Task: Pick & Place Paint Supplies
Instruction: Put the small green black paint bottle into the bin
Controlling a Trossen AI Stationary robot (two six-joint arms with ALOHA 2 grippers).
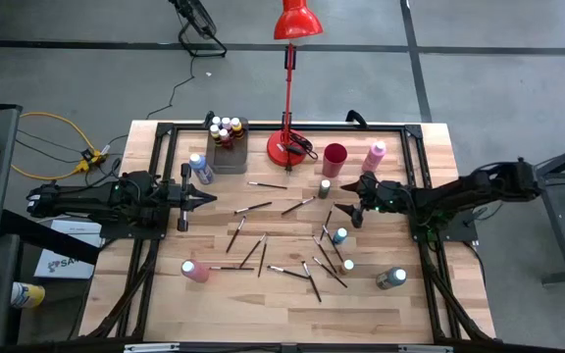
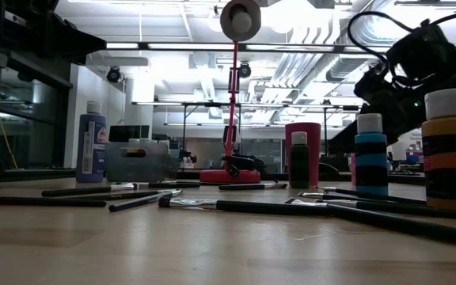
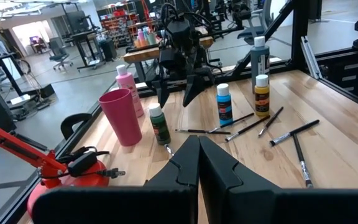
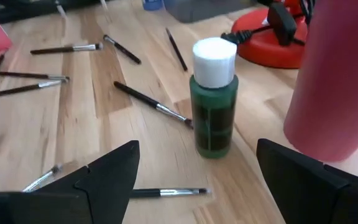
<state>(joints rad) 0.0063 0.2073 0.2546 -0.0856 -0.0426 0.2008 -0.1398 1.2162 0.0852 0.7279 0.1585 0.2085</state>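
The right gripper (image 1: 358, 203) has its fingers spread wide and holds nothing. Just in front of it stands the green paint bottle (image 4: 214, 99), upright, with a white cap, next to the dark red cup (image 1: 334, 159). The right arm reaches in low from the right side of the table (image 1: 155, 294). The left gripper (image 1: 207, 199) is clenched shut and empty, waiting at the left. The grey bin (image 1: 230, 147) at the far side holds several small bottles. Paintbrushes (image 1: 297, 206) lie scattered on the middle of the table.
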